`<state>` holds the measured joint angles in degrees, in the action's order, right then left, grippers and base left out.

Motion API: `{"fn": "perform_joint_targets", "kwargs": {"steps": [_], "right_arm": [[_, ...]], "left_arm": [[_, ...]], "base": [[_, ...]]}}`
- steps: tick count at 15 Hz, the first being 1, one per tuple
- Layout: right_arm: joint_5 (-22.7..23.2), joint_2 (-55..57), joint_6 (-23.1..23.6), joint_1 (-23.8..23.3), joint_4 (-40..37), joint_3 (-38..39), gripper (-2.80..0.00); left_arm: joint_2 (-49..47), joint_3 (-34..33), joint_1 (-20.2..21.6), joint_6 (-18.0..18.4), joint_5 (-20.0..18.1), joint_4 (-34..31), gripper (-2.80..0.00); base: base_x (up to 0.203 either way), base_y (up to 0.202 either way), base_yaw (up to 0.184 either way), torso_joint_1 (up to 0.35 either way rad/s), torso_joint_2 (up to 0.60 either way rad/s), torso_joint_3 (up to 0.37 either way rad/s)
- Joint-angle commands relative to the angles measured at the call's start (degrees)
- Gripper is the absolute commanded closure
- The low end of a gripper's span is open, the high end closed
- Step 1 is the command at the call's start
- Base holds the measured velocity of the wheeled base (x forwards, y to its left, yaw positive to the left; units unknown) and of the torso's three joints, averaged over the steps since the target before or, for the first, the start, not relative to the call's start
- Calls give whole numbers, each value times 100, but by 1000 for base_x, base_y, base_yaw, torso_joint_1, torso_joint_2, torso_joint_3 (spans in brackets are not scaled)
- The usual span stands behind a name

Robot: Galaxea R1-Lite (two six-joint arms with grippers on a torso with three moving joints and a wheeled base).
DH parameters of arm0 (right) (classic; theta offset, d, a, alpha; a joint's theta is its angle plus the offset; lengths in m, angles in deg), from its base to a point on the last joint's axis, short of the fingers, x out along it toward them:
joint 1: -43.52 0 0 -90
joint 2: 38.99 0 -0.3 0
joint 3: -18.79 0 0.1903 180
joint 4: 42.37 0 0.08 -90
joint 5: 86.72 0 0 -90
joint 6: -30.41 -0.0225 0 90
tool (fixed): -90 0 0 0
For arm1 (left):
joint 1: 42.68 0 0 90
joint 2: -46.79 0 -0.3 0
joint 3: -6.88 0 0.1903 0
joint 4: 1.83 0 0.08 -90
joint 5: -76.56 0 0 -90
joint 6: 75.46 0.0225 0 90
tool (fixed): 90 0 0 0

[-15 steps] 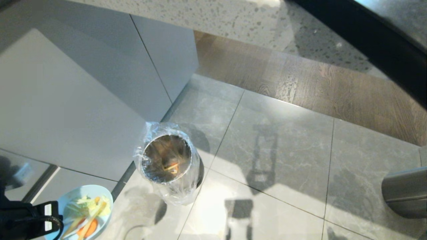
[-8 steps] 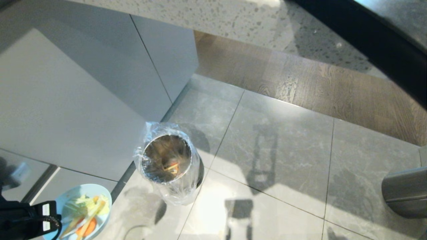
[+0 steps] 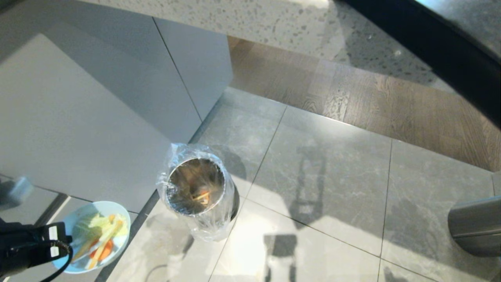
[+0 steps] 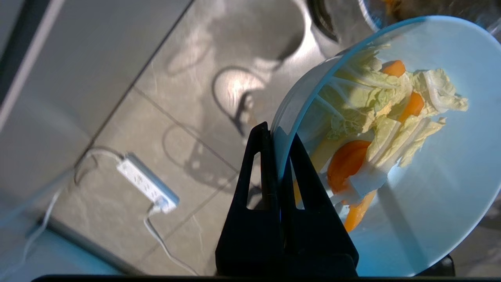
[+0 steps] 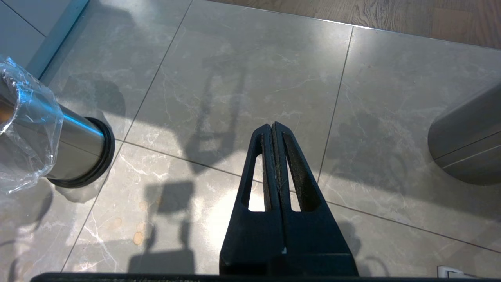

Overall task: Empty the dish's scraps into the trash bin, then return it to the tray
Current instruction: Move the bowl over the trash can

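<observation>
The dish [image 3: 80, 213], a pale blue-white bowl, hangs over the floor at the lower left of the head view, to the left of the trash bin. My left gripper [image 3: 65, 239] is shut on its rim [image 4: 278, 133], one finger inside and one outside. The scraps [image 4: 385, 113] of cabbage, carrot slices and pale sticks lie in the dish [image 4: 450, 168]. The trash bin [image 3: 169, 192], shiny steel with a crinkled clear bag, stands on the tiles with a few scraps at its bottom. My right gripper [image 5: 273, 126] is shut and empty over bare tiles. The tray is out of view.
A grey cabinet [image 3: 86, 117] stands close behind the dish and the bin [image 5: 74, 137]. A larger grey cylinder [image 3: 475, 225] is at the right. A white power strip [image 4: 146, 184] with its cable lies on the floor below the left gripper. Wooden flooring [image 3: 391, 105] runs beyond the tiles.
The left gripper has carried the dish a little up in the head view, toward the cabinet. The bin and the right gripper have kept still.
</observation>
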<state>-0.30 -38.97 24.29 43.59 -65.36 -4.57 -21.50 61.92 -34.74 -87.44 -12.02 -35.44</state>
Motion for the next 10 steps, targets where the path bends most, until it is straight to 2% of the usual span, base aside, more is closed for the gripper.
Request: {"fn": "perform_joint_targets", "kwargs": {"steps": [1,3,5,6,10], "right_arm": [[-3,-2,-3,1,2,0,0],[-3,-2,-3,1,0,0,0],[-3,-2,-3,1,-3,0,0],[-3,-2,-3,1,6,0,0],[-3,-2,-3,1,6,0,0]], "left_arm": [[-186,41,-34,133,21,264,0],[-330,133,-46,288,25,364,0],[-412,171,-56,776,17,420,0],[-498,164,-105,995,13,647,0],[-919,-4,-814,1434,115,1662,0]], "base": [[0,0,0,0,0,0],[0,0,0,0,0,0],[0,0,0,0,0,0],[0,0,0,0,0,0],[0,0,0,0,0,0]]}}
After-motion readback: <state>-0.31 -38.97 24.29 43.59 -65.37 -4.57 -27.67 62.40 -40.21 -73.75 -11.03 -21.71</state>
